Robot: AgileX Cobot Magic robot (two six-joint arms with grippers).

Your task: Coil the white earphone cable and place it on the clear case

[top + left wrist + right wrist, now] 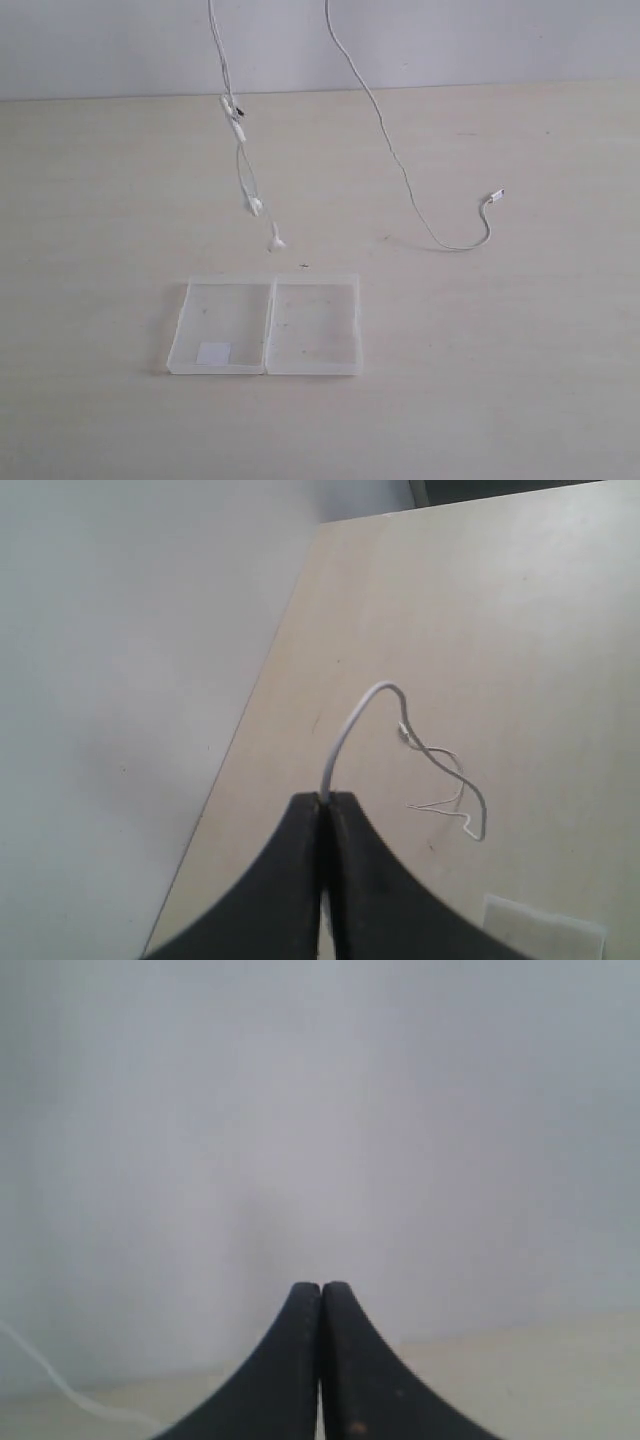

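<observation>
The white earphone cable (400,172) hangs in two strands that rise out of the top of the exterior view. The left strand carries the inline remote (237,112), and the two earbuds (256,206) dangle just above the table. The right strand ends in the plug (496,196), which lies on the table. The clear case (315,325) lies open and flat in front, with a white patch (213,352) in its left half. My left gripper (325,798) is shut on the cable (350,720). My right gripper (321,1286) is shut; no wire shows at its tips.
The pale wooden table (520,380) meets a grey wall (480,40) at the back. In the right wrist view a piece of white cable (50,1378) crosses one low corner. A corner of the case (540,930) shows in the left wrist view.
</observation>
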